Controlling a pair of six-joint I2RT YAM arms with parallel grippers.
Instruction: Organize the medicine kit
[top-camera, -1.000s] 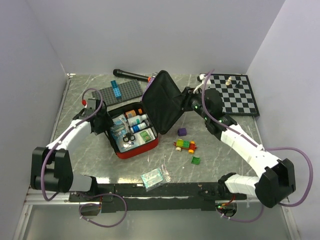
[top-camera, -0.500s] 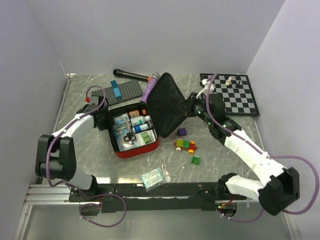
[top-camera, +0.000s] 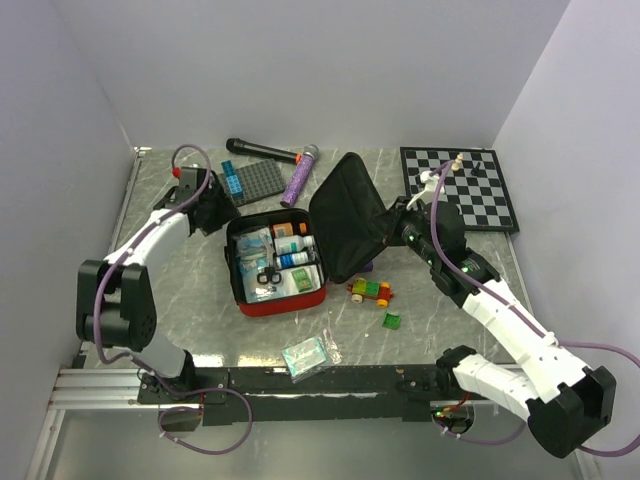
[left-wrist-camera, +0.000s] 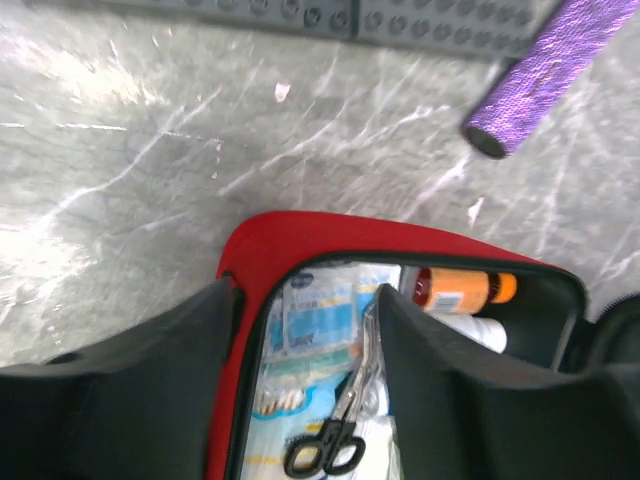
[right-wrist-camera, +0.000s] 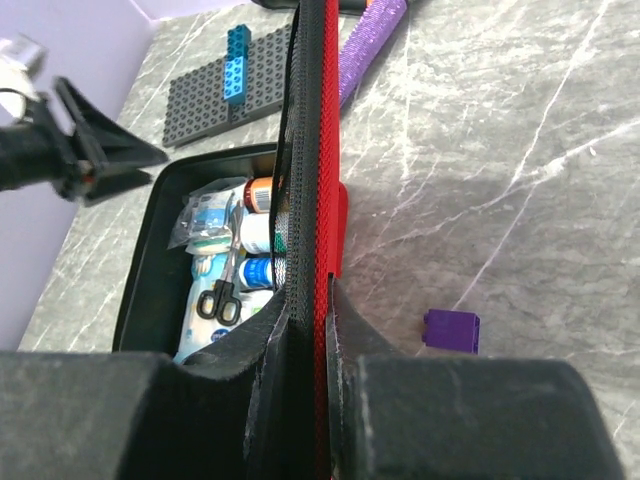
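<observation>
Three pale walls (top-camera: 300, 60) enclosing grey veined tabletop (top-camera: 190, 310) in top view; medicine kit (top-camera: 286, 303) open at centre, lid (top-camera: 345, 215) raised, chessboard (top-camera: 480, 195) far right.

Left wrist: left gripper (left-wrist-camera: 305, 295) spread wide over kit's red rim, nothing held.

Right wrist: right gripper (right-wrist-camera: 303, 335) narrow, clamped on upright lid edge.

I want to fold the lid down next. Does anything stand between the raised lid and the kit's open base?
Possibly the left tool, open, right by the far left corner of the medicine kit. The right tool clamps the lid. The scissors and bottles lie inside, none seen sticking up over the rim.
</observation>
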